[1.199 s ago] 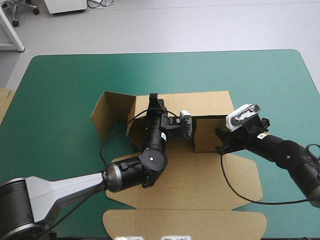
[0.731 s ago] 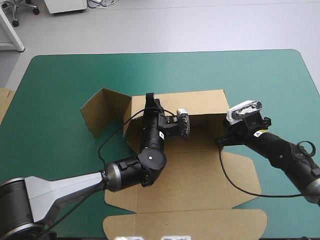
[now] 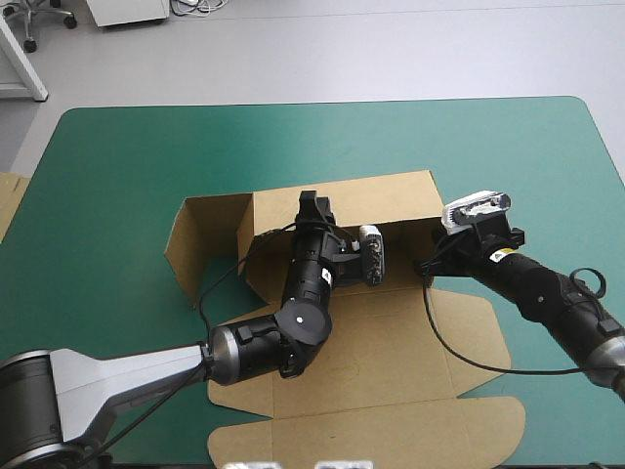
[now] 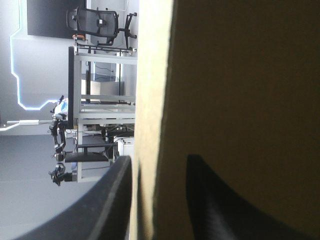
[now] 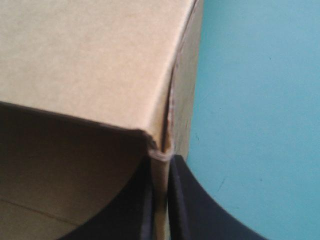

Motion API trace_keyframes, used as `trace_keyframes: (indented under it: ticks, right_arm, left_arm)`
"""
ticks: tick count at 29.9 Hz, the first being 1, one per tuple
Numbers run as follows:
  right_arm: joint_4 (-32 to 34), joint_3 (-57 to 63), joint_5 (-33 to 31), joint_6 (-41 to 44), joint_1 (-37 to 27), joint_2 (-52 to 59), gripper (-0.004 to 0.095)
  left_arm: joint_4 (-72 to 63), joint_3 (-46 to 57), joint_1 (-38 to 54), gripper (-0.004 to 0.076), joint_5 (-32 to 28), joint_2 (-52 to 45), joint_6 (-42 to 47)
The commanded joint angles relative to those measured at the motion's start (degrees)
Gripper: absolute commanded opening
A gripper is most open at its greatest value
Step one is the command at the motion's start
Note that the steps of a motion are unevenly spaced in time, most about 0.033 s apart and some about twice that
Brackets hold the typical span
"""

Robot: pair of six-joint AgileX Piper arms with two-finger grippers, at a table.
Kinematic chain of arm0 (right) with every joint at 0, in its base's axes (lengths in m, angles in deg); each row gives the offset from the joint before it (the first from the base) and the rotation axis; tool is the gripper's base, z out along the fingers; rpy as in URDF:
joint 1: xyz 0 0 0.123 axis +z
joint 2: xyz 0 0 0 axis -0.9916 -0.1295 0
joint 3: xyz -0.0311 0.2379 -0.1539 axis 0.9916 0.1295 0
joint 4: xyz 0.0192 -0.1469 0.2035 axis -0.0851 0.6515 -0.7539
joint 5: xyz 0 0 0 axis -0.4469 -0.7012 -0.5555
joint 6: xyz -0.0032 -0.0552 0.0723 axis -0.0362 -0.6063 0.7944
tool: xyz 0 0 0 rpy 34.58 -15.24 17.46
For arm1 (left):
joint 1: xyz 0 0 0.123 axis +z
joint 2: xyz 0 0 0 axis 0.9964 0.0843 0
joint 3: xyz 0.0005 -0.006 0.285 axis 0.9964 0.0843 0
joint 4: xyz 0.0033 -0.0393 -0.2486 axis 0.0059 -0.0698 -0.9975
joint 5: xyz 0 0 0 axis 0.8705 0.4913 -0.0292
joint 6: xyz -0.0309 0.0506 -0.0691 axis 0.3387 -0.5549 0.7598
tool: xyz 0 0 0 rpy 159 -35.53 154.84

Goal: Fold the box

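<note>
Two pairs of jaws are at the brown cut-cardboard box mid-frame on the teal-green worktop: left jaws releasing its raised back wall, right jaws clamping its right-hand corner.

There is one box, a single cut sheet of brown board. Two grippers are at it, the left gripper and the right gripper, each with two black fingers, four in all. One table, covered in teal-green, carries the box. One edge of more board shows at the table's left edge.
</note>
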Motion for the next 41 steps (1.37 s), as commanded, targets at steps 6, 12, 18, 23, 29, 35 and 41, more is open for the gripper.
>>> trace_keyframes:
  ticks: [6, 12, 18, 23, 29, 35, 41]
  right_arm:
    - [-0.46, -1.36, 1.51, 1.84, 0.35, -0.92, -0.002]
    - [-0.46, -1.36, 1.39, 1.84, 0.35, -1.15, -0.002]
    - [-0.46, -1.36, 0.25, 1.84, 0.35, -1.15, -0.002]
    - [-0.46, -3.23, -3.41, 1.84, 0.35, -1.15, -0.002]
    - [0.55, -8.48, -10.53, 4.58, 0.35, -1.15, -0.002]
    - [16.05, -14.95, -17.78, 20.66, 0.35, -1.18, -0.002]
    - [29.09, -23.61, -30.31, 32.14, 0.35, -3.1, -0.002]
  left_arm:
    - [-13.65, -8.47, -5.92, 0.0283, 13.53, -5.75, -4.97]
    - [-25.16, -18.03, -4.75, 0.0283, 14.0, -10.42, -8.18]
    - [-35.51, -25.94, 5.52, 0.0283, 13.9, -13.67, -12.79]
    - [-48.37, -28.16, 21.55, 0.0283, 13.45, -14.59, -17.19]
    - [-60.76, -28.16, 40.34, 0.0283, 12.63, -14.63, -21.37]
    - [-71.36, -28.16, 53.97, 0.0283, 12.4, -14.63, -27.14]
    - [-72.73, -28.16, 60.58, 0.0279, 14.32, -14.63, -27.62]
